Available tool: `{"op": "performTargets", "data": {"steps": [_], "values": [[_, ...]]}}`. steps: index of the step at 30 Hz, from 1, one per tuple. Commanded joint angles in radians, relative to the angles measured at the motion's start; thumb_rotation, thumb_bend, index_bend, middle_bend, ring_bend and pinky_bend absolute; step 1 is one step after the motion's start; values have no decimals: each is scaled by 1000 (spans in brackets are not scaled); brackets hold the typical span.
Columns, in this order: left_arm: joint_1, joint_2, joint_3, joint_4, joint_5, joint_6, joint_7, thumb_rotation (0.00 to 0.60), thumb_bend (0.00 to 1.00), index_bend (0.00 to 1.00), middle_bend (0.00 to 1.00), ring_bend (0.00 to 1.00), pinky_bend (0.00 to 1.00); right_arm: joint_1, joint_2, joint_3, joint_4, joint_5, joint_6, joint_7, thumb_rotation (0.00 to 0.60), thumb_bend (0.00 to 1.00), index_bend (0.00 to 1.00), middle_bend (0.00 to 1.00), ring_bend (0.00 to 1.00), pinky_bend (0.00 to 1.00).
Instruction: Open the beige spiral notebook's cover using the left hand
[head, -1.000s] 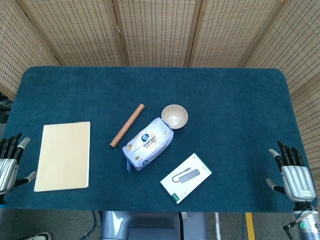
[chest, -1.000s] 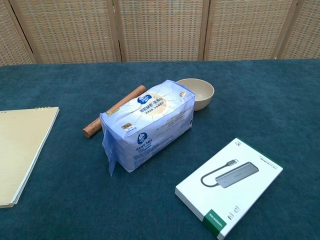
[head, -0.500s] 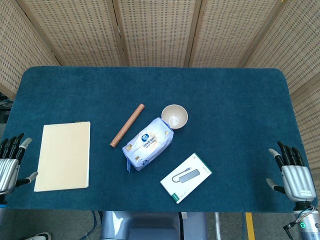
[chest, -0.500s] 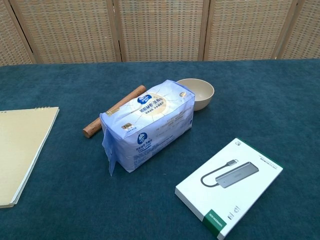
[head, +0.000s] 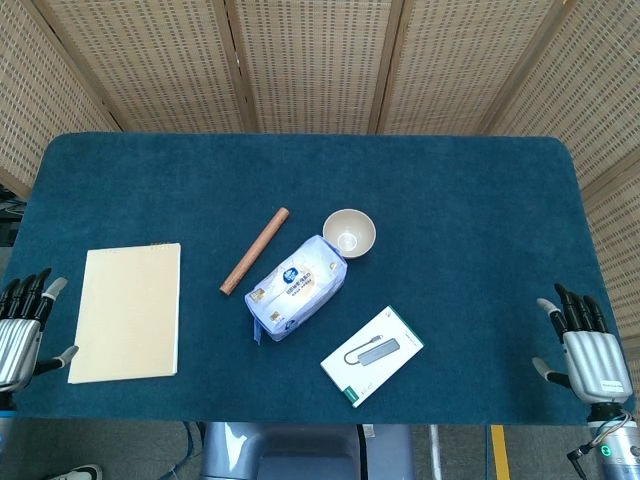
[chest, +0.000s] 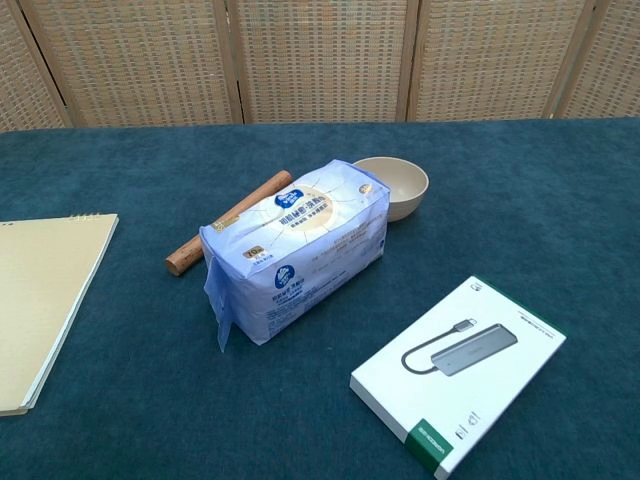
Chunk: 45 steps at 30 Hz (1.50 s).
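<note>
The beige spiral notebook (head: 127, 312) lies flat and closed on the left of the blue table, its spiral edge at the far end; the chest view shows it at the left edge (chest: 40, 300). My left hand (head: 20, 335) hovers at the table's front left corner, just left of the notebook, fingers spread and holding nothing. At the front right corner my right hand (head: 583, 350) is also spread and empty. Neither hand appears in the chest view.
A wooden stick (head: 254, 251), a beige bowl (head: 349, 233) and a blue-white tissue pack (head: 296, 287) sit mid-table. A white adapter box (head: 372, 355) lies near the front edge. Woven screens stand behind the blue table (head: 470, 200).
My left hand has slid slightly right toward the notebook. Everything else is as before.
</note>
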Motion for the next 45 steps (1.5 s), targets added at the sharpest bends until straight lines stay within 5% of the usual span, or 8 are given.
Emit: {"op": "performTargets", "data": {"steps": [1, 16, 30, 45], "values": [[0, -5, 6, -1, 5, -5, 9, 600, 152, 72, 0, 0, 0, 0, 1, 0, -1, 0, -1, 2, 600, 234, 148, 0, 0, 25], [17, -60, 73, 31, 66, -19, 17, 600, 188, 300, 0, 0, 0, 0, 5, -3, -6, -2, -4, 12, 600, 232, 149, 0, 0, 25], [54, -186, 124, 158, 66, -45, 51, 600, 203, 350, 0, 0, 0, 1, 7, -3, -7, -2, -5, 27, 600, 234, 149, 0, 0, 25], [95, -333, 116, 394, 78, 12, 6, 600, 215, 399, 0, 0, 0, 1, 9, -4, -7, -11, -2, 41, 600, 234, 148, 0, 0, 25]]}}
